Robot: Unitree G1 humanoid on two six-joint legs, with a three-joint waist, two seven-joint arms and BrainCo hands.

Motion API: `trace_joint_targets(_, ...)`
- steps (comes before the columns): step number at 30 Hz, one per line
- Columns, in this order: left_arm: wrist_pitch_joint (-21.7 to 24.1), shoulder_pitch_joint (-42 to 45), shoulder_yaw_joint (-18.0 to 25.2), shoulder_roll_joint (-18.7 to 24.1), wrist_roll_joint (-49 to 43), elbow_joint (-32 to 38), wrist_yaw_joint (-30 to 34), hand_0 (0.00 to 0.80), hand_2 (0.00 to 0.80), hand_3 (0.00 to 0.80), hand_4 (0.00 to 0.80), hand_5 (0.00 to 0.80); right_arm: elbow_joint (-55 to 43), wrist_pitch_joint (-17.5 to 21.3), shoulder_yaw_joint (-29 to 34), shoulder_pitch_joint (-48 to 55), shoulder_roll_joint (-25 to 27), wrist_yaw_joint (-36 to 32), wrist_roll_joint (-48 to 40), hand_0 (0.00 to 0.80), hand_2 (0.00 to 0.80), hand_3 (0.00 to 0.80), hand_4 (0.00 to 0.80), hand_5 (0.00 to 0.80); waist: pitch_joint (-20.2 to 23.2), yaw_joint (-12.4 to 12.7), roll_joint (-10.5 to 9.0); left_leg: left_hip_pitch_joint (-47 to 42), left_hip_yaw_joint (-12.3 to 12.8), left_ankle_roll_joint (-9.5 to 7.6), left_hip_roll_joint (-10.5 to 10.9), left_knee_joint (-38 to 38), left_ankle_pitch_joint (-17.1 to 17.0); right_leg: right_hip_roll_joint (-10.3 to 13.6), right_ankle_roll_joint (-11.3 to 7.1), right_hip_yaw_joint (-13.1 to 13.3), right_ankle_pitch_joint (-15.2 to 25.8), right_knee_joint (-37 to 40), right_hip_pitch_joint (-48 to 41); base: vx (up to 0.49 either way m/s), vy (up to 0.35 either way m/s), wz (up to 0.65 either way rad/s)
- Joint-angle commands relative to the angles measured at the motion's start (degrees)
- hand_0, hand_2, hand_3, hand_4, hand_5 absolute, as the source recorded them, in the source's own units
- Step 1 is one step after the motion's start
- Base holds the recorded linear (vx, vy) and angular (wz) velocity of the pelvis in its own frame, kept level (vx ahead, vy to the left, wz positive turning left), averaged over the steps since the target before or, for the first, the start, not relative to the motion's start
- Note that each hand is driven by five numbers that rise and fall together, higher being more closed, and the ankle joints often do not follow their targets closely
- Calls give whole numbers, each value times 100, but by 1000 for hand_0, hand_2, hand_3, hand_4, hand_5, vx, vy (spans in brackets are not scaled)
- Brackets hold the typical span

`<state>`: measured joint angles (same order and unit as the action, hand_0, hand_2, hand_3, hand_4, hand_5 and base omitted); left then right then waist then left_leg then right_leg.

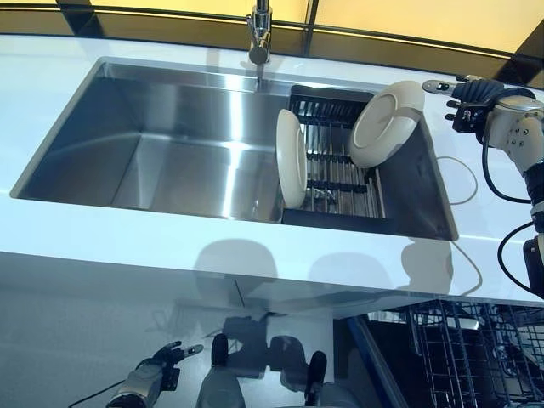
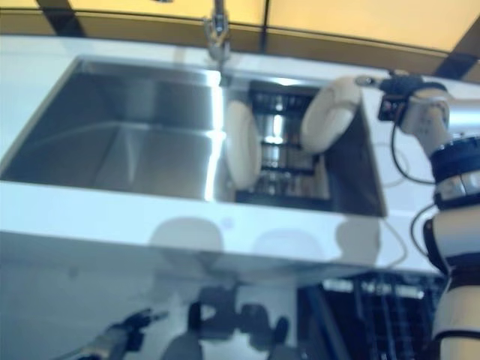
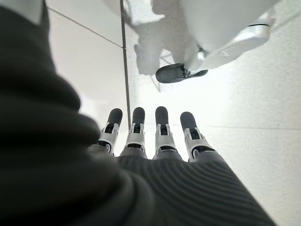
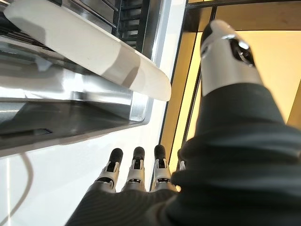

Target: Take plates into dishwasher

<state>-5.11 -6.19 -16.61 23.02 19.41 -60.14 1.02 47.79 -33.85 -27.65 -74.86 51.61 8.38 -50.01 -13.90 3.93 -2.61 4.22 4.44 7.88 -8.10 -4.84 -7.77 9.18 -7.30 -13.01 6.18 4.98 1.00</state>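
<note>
Two white plates stand in a black dish rack [image 1: 336, 161] at the right end of the steel sink [image 1: 153, 161]. One plate [image 1: 290, 157] stands on edge at the rack's left side. The other plate [image 1: 387, 123] leans at the rack's right side, its rim above the counter; it also shows in the right wrist view [image 4: 94, 47]. My right hand [image 1: 467, 98] is over the counter just right of that plate, fingers straight, apart from it. My left hand [image 1: 157, 374] hangs low below the counter edge, open and empty, fingers [image 3: 136, 127] straight over the floor.
A tap [image 1: 260, 38] stands behind the sink. The white counter [image 1: 102, 229] surrounds the sink. The dishwasher's wire rack [image 1: 459, 348] shows pulled out below the counter at the lower right.
</note>
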Motion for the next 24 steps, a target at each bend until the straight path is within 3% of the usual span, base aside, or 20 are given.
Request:
trace_joint_targets(1,211,-313,-88,171,296,-5,-171,0,0,0,0,0,-151,306,-327,-627,111,-25,194,0,0,0,0,0,-11,59,-73,-5,19,-10,124,-16,289,166,-199,29,-10,2,132,0,0,0)
trace_joint_targets(24,25,-546,-74,174,634,173,-146,0,0,0,0,0,-170,326,-442,-771,-20,-100,271,0,0,0,0,0,-190,53,-53,108,-18,-24,168,-16,253,179,-189,20,37,2,239,-4,1,0)
